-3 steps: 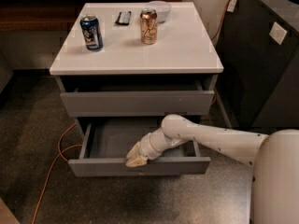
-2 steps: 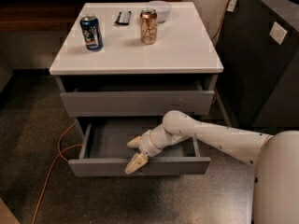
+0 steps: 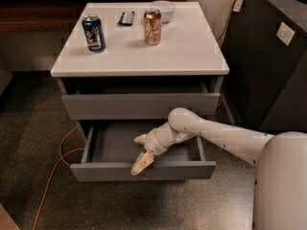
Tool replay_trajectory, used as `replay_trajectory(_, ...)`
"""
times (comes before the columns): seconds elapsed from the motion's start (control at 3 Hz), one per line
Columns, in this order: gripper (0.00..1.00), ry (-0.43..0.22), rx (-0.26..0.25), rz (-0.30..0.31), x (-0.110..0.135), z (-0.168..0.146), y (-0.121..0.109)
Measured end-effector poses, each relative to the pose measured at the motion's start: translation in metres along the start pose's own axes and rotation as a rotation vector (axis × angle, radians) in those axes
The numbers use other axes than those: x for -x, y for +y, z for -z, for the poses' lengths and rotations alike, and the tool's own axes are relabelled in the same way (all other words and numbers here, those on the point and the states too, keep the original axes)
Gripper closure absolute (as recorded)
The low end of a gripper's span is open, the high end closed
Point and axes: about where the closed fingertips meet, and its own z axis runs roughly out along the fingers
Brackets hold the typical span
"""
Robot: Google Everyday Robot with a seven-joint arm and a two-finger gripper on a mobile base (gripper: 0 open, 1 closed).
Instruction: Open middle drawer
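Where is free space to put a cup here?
On the white top, the front half before the blue can and copper can and the right side are bare; snack bar and bowl crowd the back. The middle drawer is free at left; the open pincer hangs mid-front.

Single camera view, looking from high up on the robot's side and pitched steeply down at the cabinet (image 3: pixel 144 107) front. Close in: tabletop (image 3: pixel 192 47) fills the upper half, open middle drawer (image 3: pixel 144 172) sits lower centre. Robot body (image 3: pixel 283 186) crowds the lower right corner, arm (image 3: pixel 216 134) reaching in from there. The tool (image 3: pixel 142 151), fingers spread, hangs over the drawer's front edge.
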Motion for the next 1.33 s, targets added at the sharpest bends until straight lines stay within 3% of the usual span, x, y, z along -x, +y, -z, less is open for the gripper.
replay_trajectory(1.0,0.92,0.043,-0.065,-0.062,-0.022,0.004,-0.05)
replay_trajectory(1.33,1.0,0.115,-0.077,-0.069,-0.038,-0.01,-0.058)
